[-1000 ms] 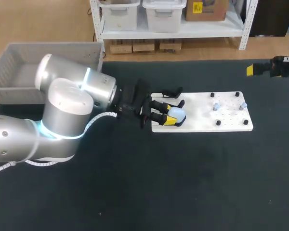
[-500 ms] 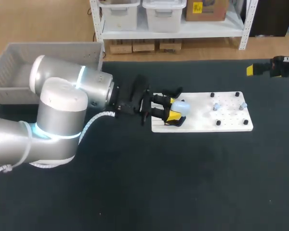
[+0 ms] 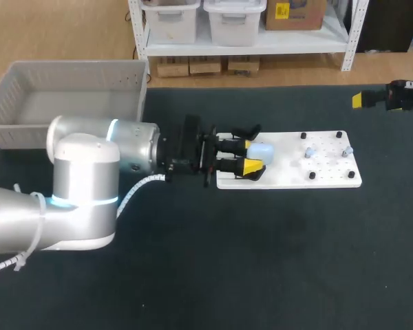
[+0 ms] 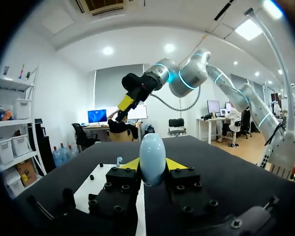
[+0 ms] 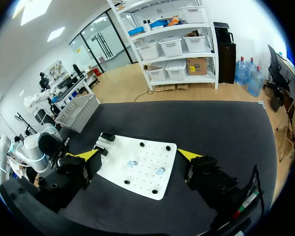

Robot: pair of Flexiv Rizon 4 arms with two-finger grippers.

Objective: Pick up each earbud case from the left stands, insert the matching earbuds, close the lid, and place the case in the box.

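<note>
The left gripper (image 3: 250, 156) is clamped on the pale blue earbud case (image 3: 261, 152), with one yellow-tipped finger against each side. In the left wrist view the case (image 4: 152, 158) stands on end between the fingers. The case is at the left end of the white board (image 3: 330, 176), just beside the black stands (image 3: 244, 130). Two earbuds (image 3: 308, 147) sit among the pegs at the board's right end. Farther back, the grey box (image 3: 27, 110) rests at the left rear of the black table (image 3: 261, 275). The right gripper (image 5: 138, 154) hangs near the table's right rear edge, fingers spread wide apart.
</note>
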